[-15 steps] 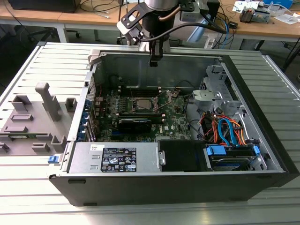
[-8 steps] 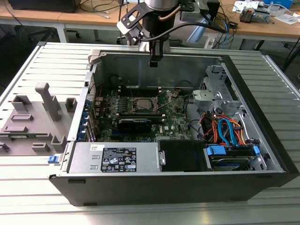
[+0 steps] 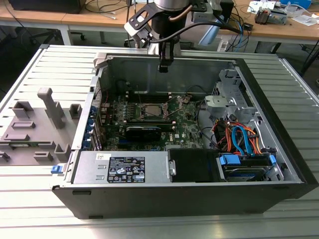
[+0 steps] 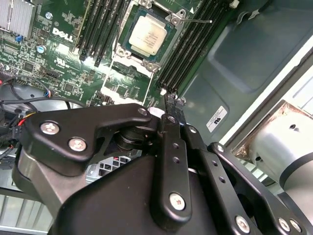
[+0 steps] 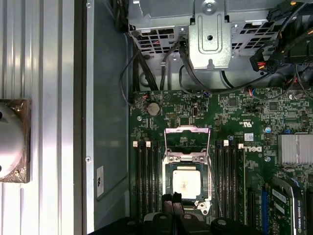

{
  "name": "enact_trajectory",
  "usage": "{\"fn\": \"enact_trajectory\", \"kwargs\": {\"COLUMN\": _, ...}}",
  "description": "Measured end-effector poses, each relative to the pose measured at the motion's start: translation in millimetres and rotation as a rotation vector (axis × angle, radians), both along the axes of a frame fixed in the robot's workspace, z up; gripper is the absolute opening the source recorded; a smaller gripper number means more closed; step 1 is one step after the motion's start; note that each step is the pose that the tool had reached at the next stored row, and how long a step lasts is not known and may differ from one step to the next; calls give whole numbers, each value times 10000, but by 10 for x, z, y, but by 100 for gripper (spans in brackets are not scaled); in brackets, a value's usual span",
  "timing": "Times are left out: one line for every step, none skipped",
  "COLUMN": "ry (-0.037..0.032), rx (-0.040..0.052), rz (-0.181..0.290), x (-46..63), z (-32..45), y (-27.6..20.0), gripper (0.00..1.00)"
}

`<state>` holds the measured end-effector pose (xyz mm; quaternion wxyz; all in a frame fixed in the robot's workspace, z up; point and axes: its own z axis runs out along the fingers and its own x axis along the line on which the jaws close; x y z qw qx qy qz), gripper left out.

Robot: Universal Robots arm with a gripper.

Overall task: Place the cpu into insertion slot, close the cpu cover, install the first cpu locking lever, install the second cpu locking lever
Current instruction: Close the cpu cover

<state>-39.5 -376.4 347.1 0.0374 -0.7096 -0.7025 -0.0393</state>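
Observation:
The cpu (image 5: 186, 182) lies flat in the insertion slot (image 5: 168, 182), silvery top up; it also shows in the second wrist view (image 4: 149, 33) and as a pale square in the exterior view (image 3: 149, 110). The cpu cover (image 5: 188, 131) is swung open, its thin frame (image 4: 131, 73) lying off the socket's hinge side. A thin wire locking lever (image 5: 213, 181) stands loose along one side of the socket. My gripper (image 3: 166, 66) hangs well above the board near the case's rear wall, shut with nothing between its fingers (image 5: 167, 198).
The open black computer case (image 3: 279, 149) lies on a slatted metal table. Long black memory slots (image 5: 146, 176) flank the socket. A black card (image 3: 143, 130), the power supply (image 3: 124, 167), the drive cage (image 3: 227, 102) and coloured cables (image 3: 239, 139) crowd the case. A grey fixture (image 3: 35, 124) stands at the exterior view's left.

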Motion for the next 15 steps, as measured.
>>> {"fn": "enact_trajectory", "kwargs": {"ry": 0, "rx": 0, "rz": -1, "x": 0, "z": -1, "y": -1, "gripper": 11}}
{"fn": "enact_trajectory", "kwargs": {"ry": 0, "rx": 1, "rz": -1, "x": 0, "z": -1, "y": -1, "gripper": 11}}
{"fn": "enact_trajectory", "kwargs": {"ry": -1, "rx": 1, "rz": 0, "x": 0, "z": -2, "y": -5, "gripper": 11}}
{"fn": "enact_trajectory", "kwargs": {"ry": 0, "rx": 1, "rz": 0, "x": 0, "z": -2, "y": -8, "gripper": 11}}
{"fn": "enact_trajectory", "kwargs": {"ry": 0, "rx": 0, "rz": 1, "x": 1, "z": -3, "y": -12, "gripper": 11}}
{"fn": "enact_trajectory", "kwargs": {"ry": -1, "rx": 2, "rz": 1, "x": 3, "z": -5, "y": -17, "gripper": 11}}
{"fn": "enact_trajectory", "kwargs": {"ry": 0, "rx": 2, "rz": 0, "x": 6, "z": -6, "y": -21, "gripper": 11}}
{"fn": "enact_trajectory", "kwargs": {"ry": 0, "rx": 2, "rz": 0, "x": 11, "z": -8, "y": -24, "gripper": 11}}
{"fn": "enact_trajectory", "kwargs": {"ry": 0, "rx": 1, "rz": 0, "x": 16, "z": -10, "y": -27, "gripper": 11}}
{"fn": "enact_trajectory", "kwargs": {"ry": 0, "rx": 0, "rz": 0, "x": 20, "z": -11, "y": -30, "gripper": 11}}
{"fn": "enact_trajectory", "kwargs": {"ry": 0, "rx": 1, "rz": 0, "x": 26, "z": -13, "y": -35, "gripper": 11}}
{"fn": "enact_trajectory", "kwargs": {"ry": 0, "rx": 0, "rz": 0, "x": 29, "z": -15, "y": -38, "gripper": 11}}
{"fn": "enact_trajectory", "kwargs": {"ry": 1, "rx": -2, "rz": 0, "x": 30, "z": -15, "y": -44, "gripper": 11}}
{"fn": "enact_trajectory", "kwargs": {"ry": 0, "rx": 0, "rz": 0, "x": 31, "z": -18, "y": -53, "gripper": 11}}
{"fn": "enact_trajectory", "kwargs": {"ry": 0, "rx": 1, "rz": 0, "x": 33, "z": -21, "y": -59, "gripper": 11}}
